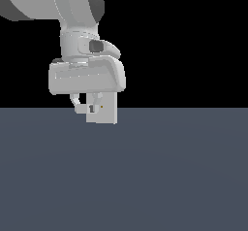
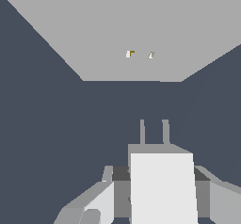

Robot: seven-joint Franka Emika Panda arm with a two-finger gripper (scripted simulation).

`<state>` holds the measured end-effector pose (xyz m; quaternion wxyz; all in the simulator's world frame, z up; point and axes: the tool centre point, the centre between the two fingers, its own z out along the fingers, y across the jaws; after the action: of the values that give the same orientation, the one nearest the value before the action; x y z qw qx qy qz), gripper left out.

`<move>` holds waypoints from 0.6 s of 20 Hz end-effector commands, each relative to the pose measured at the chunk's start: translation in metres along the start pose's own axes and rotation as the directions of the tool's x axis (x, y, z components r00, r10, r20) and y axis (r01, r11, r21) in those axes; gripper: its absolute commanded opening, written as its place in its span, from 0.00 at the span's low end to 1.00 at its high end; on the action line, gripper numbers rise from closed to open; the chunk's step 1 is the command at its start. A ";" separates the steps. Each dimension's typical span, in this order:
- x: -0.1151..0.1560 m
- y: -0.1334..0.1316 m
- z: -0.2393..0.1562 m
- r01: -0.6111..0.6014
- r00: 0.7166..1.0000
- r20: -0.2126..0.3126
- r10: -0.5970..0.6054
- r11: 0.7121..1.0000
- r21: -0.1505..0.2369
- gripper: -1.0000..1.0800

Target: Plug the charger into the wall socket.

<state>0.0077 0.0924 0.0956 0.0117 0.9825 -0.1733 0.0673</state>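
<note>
grab: done, hand [image 1: 87, 107] clamps the charger [image 2: 162, 185] | prongs aimed at wall socket [image 1: 107, 109], near it but apart | plugging in: left

We see a flat, dark slate-blue table [image 1: 160, 176] filling the lower half of the exterior view, its surface plain and evenly shaded. Behind its straight far edge we see only a black backdrop [image 1: 193, 41].
</note>
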 end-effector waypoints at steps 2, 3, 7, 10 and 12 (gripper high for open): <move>0.005 -0.007 -0.003 -0.009 1.000 0.001 0.009 1.000 -0.002 0.00; 0.006 -0.008 -0.003 -0.011 1.000 0.001 0.011 1.000 -0.002 0.00; 0.006 -0.009 -0.004 -0.012 1.000 0.001 0.012 1.000 -0.002 0.00; 0.006 -0.009 -0.004 -0.011 1.000 0.001 0.011 1.000 -0.002 0.00; 0.007 -0.009 -0.003 -0.011 1.000 0.001 0.011 1.000 -0.002 0.00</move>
<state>0.0163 0.0989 0.0998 0.0122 0.9815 -0.1789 0.0666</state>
